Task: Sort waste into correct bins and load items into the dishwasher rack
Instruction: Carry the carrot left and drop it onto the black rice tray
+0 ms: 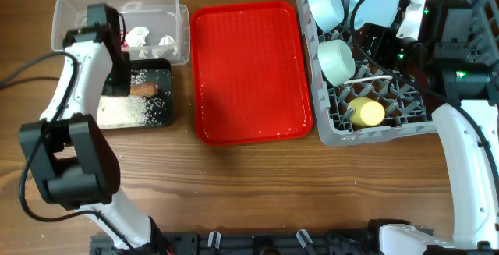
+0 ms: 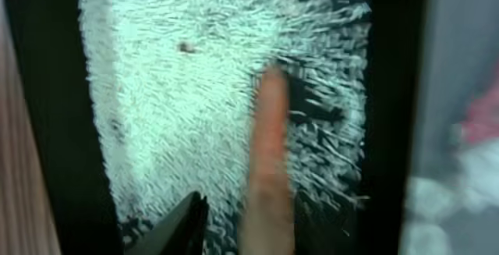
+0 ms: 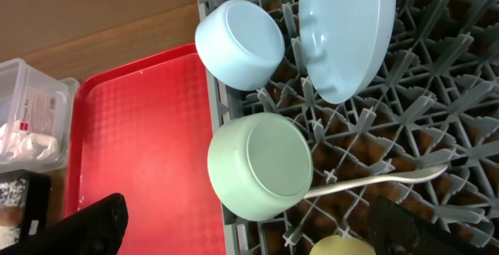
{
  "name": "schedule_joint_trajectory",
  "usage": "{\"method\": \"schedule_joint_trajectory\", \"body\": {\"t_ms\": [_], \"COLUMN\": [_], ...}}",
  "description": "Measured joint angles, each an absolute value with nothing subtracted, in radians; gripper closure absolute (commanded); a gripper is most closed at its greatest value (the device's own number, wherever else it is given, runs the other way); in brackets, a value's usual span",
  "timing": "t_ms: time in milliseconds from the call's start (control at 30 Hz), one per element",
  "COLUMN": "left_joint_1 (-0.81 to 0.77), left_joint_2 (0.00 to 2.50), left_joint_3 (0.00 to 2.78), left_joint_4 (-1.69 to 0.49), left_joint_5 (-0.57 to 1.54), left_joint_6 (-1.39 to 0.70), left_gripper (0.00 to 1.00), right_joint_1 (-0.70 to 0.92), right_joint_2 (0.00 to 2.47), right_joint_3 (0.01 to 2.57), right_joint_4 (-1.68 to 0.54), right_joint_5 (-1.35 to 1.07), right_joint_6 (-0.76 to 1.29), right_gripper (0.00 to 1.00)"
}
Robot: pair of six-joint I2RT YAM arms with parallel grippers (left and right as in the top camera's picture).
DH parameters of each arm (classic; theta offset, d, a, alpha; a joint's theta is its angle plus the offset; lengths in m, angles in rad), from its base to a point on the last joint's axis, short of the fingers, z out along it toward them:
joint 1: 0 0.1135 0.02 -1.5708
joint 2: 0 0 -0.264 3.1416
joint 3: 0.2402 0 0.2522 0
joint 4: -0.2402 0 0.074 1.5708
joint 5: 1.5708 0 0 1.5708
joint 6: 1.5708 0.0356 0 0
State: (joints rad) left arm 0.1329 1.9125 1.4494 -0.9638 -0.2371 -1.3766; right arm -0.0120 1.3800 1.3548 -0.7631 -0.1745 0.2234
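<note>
The black tray (image 1: 165,122) holds loose rice (image 1: 132,111), an orange carrot (image 1: 145,90) and a small brown scrap (image 2: 185,47). My left gripper (image 1: 117,79) is low over this tray and open. The carrot (image 2: 267,154) lies on the rice (image 2: 179,115) beside my one visible finger, apart from it. The clear tub (image 1: 70,9) behind holds white tissue (image 1: 142,37). The grey rack (image 1: 390,134) holds the blue plate (image 1: 374,1), two bowls (image 1: 326,7) (image 1: 337,60), the white spoon (image 1: 370,79) and the yellow cup (image 1: 366,113). My right gripper (image 1: 382,40) hangs open and empty above the rack.
The red serving tray (image 1: 249,68) lies bare between the bins and the rack. In the right wrist view the green bowl (image 3: 261,165) sits upside down at the rack's (image 3: 437,130) left edge, with the spoon (image 3: 382,178) beside it.
</note>
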Motion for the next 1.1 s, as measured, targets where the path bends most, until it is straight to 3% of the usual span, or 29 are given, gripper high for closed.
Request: {"method": "schedule_joint_trajectory", "body": {"t_ms": [167, 367, 400, 500, 733, 933, 1100], "left_joint_1": [0.139, 0.139, 0.139, 0.139, 0.139, 0.139, 0.139], "left_joint_2": [1.916, 1.911, 1.903, 1.82, 1.525, 1.517, 1.517], "left_joint_3": [1.335, 1.337, 1.342, 1.369, 1.408, 1.409, 1.409], "left_joint_4": [-0.862, -0.875, -0.888, -0.909, -0.908, -0.908, -0.909], "left_joint_5": [-0.231, -0.204, -0.201, -0.192, -0.189, -0.189, -0.189], "left_joint_6": [-1.374, -1.332, -1.309, -1.188, -0.979, -0.95, -0.947], "left_gripper": [0.64, 0.45, 0.38, 0.0, 0.0, 0.0, 0.0], "right_joint_1": [-0.012, -0.012, -0.012, -0.012, -0.012, -0.012, -0.012], "right_joint_2": [1.38, 1.38, 1.38, 1.379, 1.152, 0.827, 0.752], "right_joint_3": [1.355, 1.355, 1.355, 1.355, 1.356, 1.383, 1.384], "right_joint_4": [-0.763, -0.753, -0.749, -0.743, -0.763, -0.804, -0.896], "right_joint_5": [-0.175, -0.175, -0.175, -0.175, -0.183, -0.183, -0.183], "right_joint_6": [0.223, 0.223, 0.223, 0.223, 0.153, 0.128, 0.125], "right_gripper": [0.0, 0.0, 0.0, 0.0, 0.0, 0.0, 0.0]}}
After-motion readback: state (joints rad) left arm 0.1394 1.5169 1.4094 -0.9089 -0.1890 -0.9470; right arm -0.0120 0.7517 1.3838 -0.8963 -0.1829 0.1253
